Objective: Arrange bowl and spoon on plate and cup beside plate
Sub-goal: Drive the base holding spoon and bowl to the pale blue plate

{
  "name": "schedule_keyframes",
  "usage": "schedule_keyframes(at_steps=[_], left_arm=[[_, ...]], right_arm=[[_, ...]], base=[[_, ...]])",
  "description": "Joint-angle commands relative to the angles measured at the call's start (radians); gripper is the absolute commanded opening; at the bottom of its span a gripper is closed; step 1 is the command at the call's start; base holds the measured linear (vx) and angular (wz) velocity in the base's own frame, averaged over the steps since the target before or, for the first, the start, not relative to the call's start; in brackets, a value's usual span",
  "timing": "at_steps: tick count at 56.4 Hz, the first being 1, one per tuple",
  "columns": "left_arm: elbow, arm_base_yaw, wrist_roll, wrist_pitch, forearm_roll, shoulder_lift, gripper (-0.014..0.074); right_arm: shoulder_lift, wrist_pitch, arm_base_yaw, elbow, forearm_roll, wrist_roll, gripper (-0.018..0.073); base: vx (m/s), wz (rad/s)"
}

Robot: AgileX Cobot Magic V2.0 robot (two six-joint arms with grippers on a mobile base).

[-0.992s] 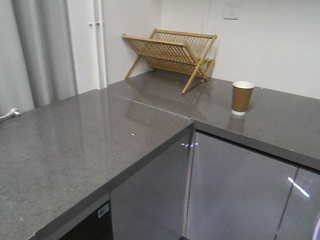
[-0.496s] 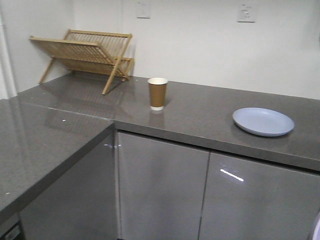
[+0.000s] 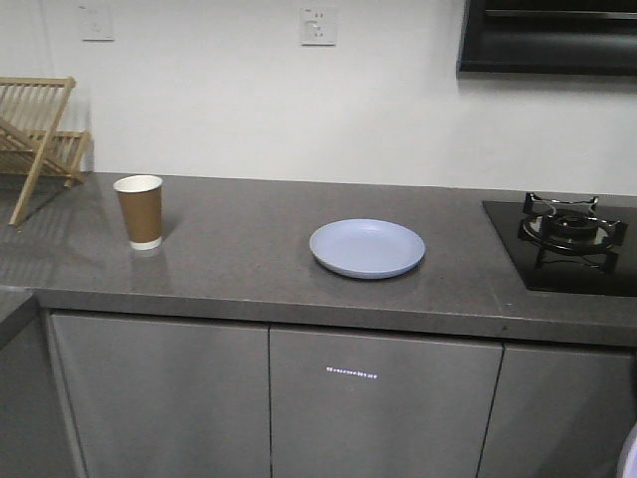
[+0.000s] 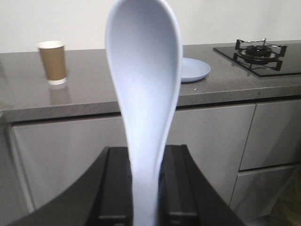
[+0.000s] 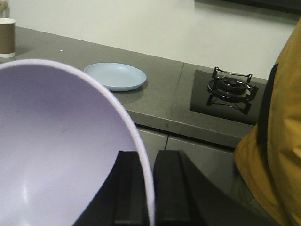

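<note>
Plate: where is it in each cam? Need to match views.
Front view: plate mid-frame, right of the cup.
Left wrist: plate right of centre, partly behind the held spoon.
Right wrist: plate upper left, above the bowl rim.
Shared landmark: gas burner, right of the plate in all three.

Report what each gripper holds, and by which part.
The left gripper clamps the spoon by its handle, scoop pointing away. The right gripper pinches the purple bowl by its rim.
</note>
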Motion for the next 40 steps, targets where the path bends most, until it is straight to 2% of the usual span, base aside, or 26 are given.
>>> schedule_keyframes(at_steps=[1,16,40], left_arm=[[-0.025,-0.007,-0.003,-0.071,-0.024,0.009,0.0000],[-0.025,-0.007,-0.003,-0.071,-0.024,0.009,0.0001],[-0.025,-0.007,-0.003,-0.071,-0.024,0.009,0.0001]], right_arm=[[0.012,-0.090,0.002,-0.026,-0.017,-0.008,-0.0008],[0.012,-0.092,0.002,-0.026,-0.017,-0.008,-0.0008],[0.012,-0.091,0.002,-0.026,-0.017,-0.008,-0.0008]], base=[[0.25,-0.38],[0.28,-0.22],[0.35,0.03]])
